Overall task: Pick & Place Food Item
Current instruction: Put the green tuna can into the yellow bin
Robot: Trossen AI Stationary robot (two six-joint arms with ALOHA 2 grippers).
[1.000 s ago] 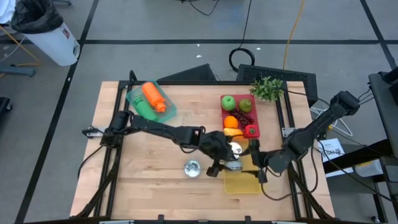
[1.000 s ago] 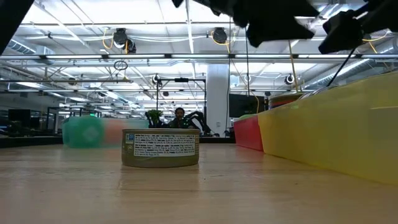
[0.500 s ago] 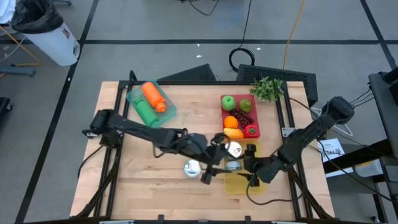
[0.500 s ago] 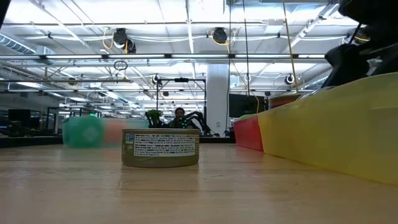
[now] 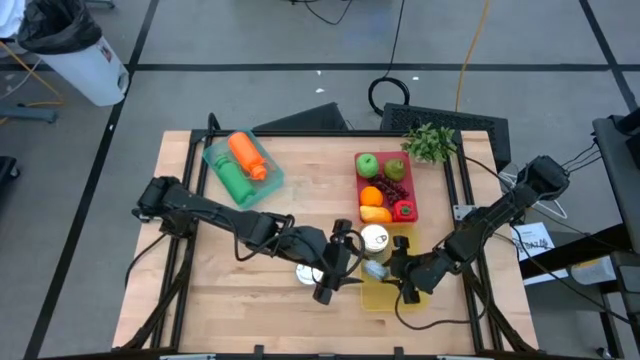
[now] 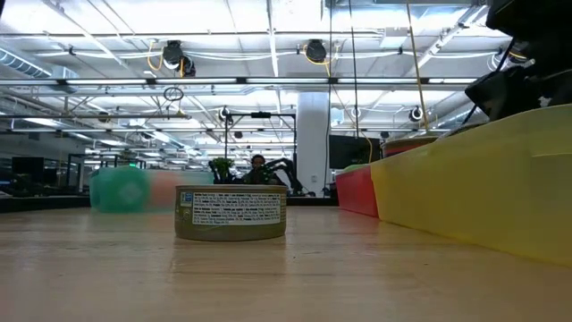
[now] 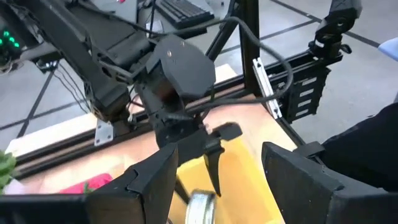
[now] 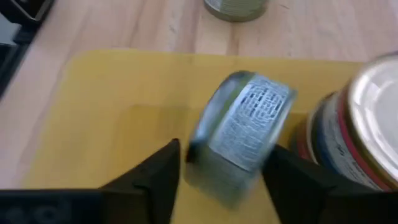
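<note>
A small silver can [image 8: 242,137] sits tilted on the yellow tray [image 8: 112,124], next to a taller can with a white lid [image 8: 367,124]. In the high view the small can [image 5: 375,270] is by the middle of the tray's left edge. My right gripper [image 8: 224,155] is shut on it, reaching in from the table's right. My left gripper [image 7: 217,186] is open and empty, just left of the tray [image 5: 335,272]. A flat can [image 6: 231,213] stands upright on the wood, partly under my left arm [image 5: 303,270]. My right gripper has the small can between its two fingertips, one at the flat end [image 8: 200,134] and one at the opposite end. The fingers come at a slant from the table's right. The can is tipped on its side, its label up, low over the tray. Whether it rests on the tray cannot be told.
A red tray [image 5: 362,200] with fruit stands behind the yellow tray. A green tray [image 5: 270,175] with an orange bottle is at the far left. A green plant [image 5: 428,140] is at the far right corner. Bare wood lies at the near left.
My left gripper has risen and drawn back a little toward the table's left, away from the small can. My right gripper has moved a little toward the table's left, closer to the small can. The small can has stayed by the middle of the tray's left edge.
</note>
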